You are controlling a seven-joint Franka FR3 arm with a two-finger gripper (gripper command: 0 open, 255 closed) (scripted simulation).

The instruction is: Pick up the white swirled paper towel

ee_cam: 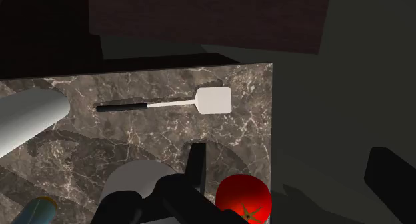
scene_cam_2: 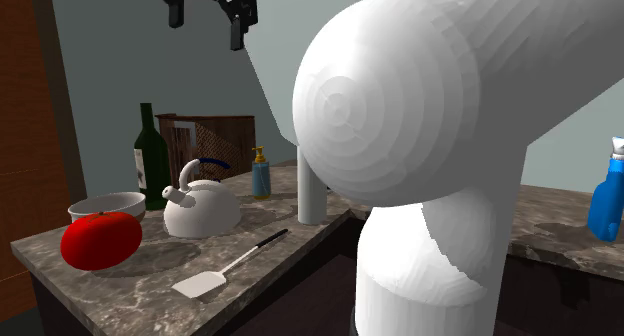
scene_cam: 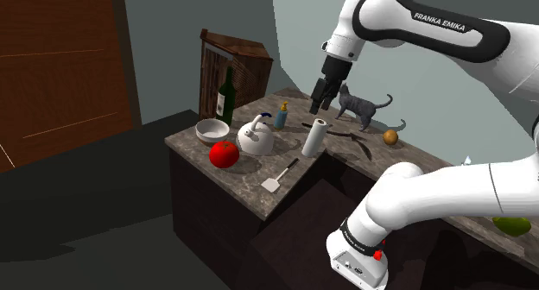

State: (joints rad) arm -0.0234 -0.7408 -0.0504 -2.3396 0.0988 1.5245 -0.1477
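White paper towel roll (scene_cam: 313, 139) upright on marbled counter (scene_cam: 250, 183), near white kettle (scene_cam: 256, 137); black gripper (scene_cam: 320, 98) raised higher, not touching, fingers spread open, empty.

Marble counter (scene_cam: 247, 181): paper towel (scene_cam: 313, 139), kettle (scene_cam: 256, 137), tomato (scene_cam: 225, 154), spatula (scene_cam: 280, 175), bowl (scene_cam: 212, 129), wine bottle (scene_cam: 226, 97).

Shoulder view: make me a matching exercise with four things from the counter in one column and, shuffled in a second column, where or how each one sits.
Things:
1 paper towel roll
2 tomato
3 spatula
4 wine bottle

Places:
A lying flat on the counter
B white, upright, just under the gripper
C red, beside the kettle
D upright at the back, by the wooden crate

Pairs: 1-B, 2-C, 3-A, 4-D
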